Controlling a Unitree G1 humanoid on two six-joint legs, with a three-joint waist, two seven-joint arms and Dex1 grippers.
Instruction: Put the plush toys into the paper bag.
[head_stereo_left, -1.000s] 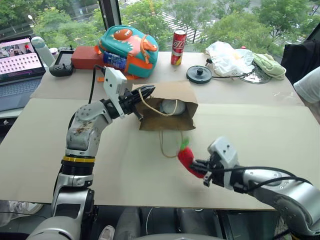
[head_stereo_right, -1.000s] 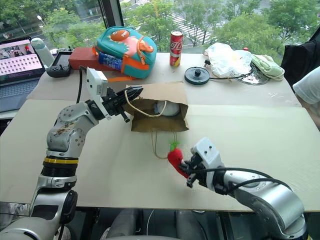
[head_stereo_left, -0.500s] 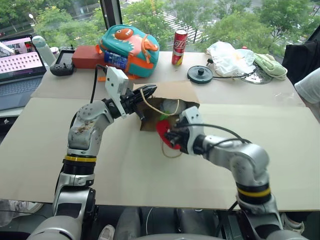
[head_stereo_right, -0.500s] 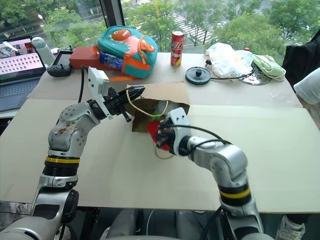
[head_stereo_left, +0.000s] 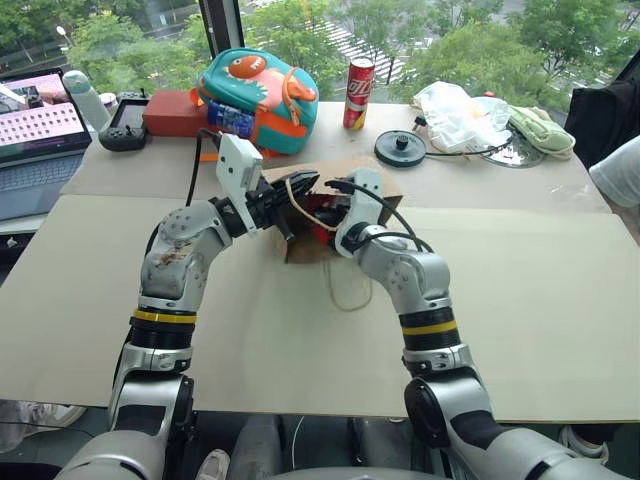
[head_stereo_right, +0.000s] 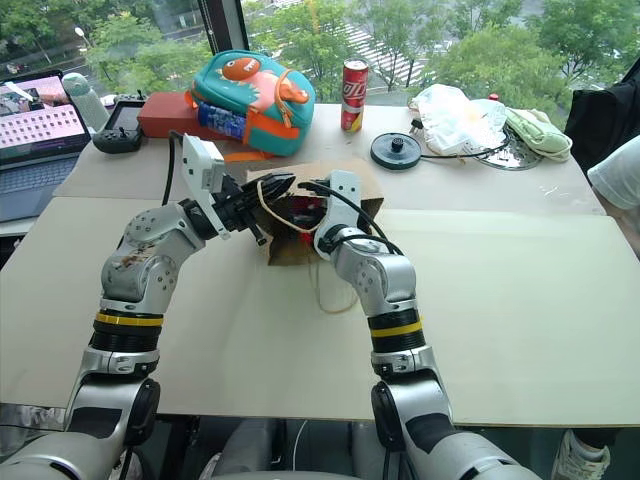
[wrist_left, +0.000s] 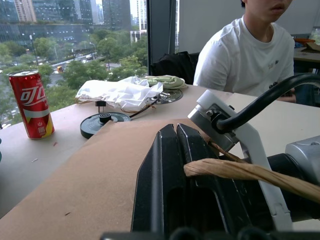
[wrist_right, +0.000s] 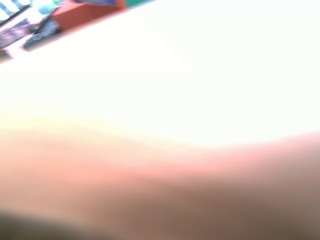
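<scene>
The left gripper (head_stereo_left: 298, 186) is clamped on the brown paper bag's (head_stereo_left: 380, 178) cord handle, holding the mouth up, while the right gripper (head_stereo_left: 333, 212) reaches inside with the red chili plush (head_stereo_left: 322, 220) — its finger state I cannot tell — so next comes letting go and backing out.

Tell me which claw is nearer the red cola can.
Left. The left claw holds the paper bag open at its rim, on the side toward the cola can; the right claw reaches into the bag's mouth, farther off.

Matt brown paper bag (head_stereo_left: 365, 180) with twisted cord handle (wrist_left: 240, 172); glossy metal can (head_stereo_left: 357, 95).
</scene>
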